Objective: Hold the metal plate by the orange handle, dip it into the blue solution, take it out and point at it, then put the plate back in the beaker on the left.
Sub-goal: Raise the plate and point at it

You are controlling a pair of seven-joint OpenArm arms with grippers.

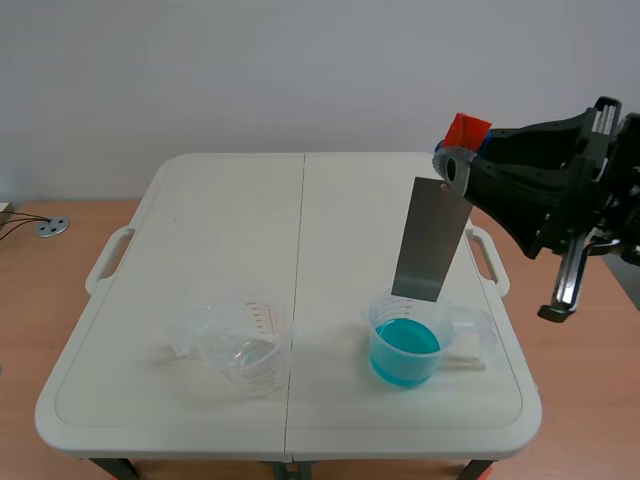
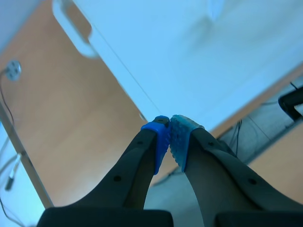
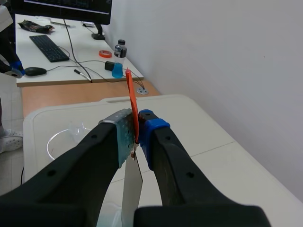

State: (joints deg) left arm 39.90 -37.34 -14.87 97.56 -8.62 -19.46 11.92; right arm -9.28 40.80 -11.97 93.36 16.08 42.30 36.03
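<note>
1. The place looks like a lab bench set up in an office room: a side desk point(image 3: 71, 78) carries a monitor point(image 3: 61, 9), a keyboard point(image 3: 49, 47) and a mouse point(image 3: 34, 71).
2. A white folding table point(image 1: 220, 230) stands on a wooden surface point(image 1: 60, 290) with a cable grommet point(image 1: 52, 227).
3. On the table sit a clear measuring beaker point(image 1: 245, 350) and a beaker of blue liquid point(image 1: 405, 350).

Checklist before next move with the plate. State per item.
1. Right gripper shut on orange handle: ok.
2. Metal plate hangs over the blue-solution beaker: ok.
3. Plate's lower edge in the liquid: not ok, it is about at rim level.
4. Left beaker upright, mouth unblocked: ok.
5. Left gripper shut, holding nothing, free to point: ok.
6. Plate already dipped: cannot tell.
</note>
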